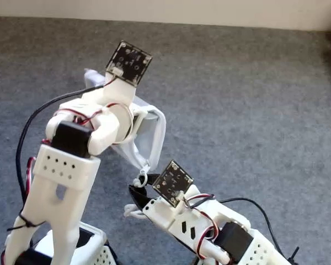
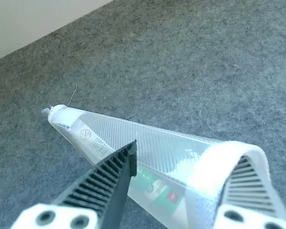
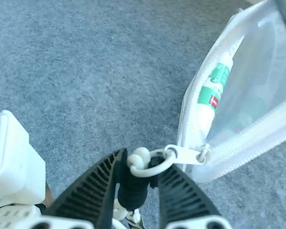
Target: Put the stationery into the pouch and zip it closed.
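Right claw (image 3: pixel 140 168) pinching zip pull (image 3: pixel 183 154), left claw (image 2: pixel 181 155) open at pouch (image 2: pixel 109 131), grey carpet (image 1: pixel 254 99)

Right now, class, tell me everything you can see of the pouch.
The pouch is a clear, ribbed plastic case with white fabric edging and a white zip. Inside lies a white tube with green and red labels. The left gripper has its jaws open across the pouch's body. The right gripper pinches the cord of the zip pull, whose slider sits at one corner.
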{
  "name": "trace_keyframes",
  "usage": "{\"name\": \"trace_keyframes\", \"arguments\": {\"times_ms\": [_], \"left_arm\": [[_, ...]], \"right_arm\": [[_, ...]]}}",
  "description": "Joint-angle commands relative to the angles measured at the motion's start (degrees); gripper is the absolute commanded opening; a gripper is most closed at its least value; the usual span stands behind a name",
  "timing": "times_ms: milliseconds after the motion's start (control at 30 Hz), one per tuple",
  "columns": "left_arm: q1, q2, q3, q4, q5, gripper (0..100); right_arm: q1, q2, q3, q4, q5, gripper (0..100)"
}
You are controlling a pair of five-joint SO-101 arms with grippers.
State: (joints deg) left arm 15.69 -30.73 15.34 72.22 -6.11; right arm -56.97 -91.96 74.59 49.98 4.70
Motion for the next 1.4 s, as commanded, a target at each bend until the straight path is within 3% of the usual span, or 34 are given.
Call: {"name": "trace_keyframes", "arguments": {"times_ms": [0,233,400,600,767,967,1233,1367], "left_arm": [[3.56,1.45,-6.37,5.98,-2.02,30],[6.29,1.89,-18.68,15.38,-2.46,30],[6.11,1.45,-22.11,18.81,-2.46,30],[1.54,1.27,-22.99,23.38,-2.9,30],[0.13,-2.33,-19.91,26.2,-8.18,29],[0.13,-12.62,-9.01,25.41,-10.64,30],[-0.84,-20.88,9.98,13.63,-10.81,30],[-0.48,-25.1,16.84,9.41,-14.15,30]], "right_arm": [[0.31,-1.89,-0.13,-0.31,0.44,0.5],[0.75,-1.89,-0.13,-0.31,0.35,0.5],[5.76,-1.89,-0.22,-2.86,0.18,0.5],[12.35,-1.89,-0.75,-3.91,0.09,0.5],[16.4,-1.89,-0.75,-3.91,-0.18,0.5],[18.07,-1.98,-0.84,-3.91,-2.73,0.5],[18.15,-1.98,-2.07,-3.91,-3.16,0.5],[18.15,-1.98,-2.07,-3.91,-3.16,0.5]]}}
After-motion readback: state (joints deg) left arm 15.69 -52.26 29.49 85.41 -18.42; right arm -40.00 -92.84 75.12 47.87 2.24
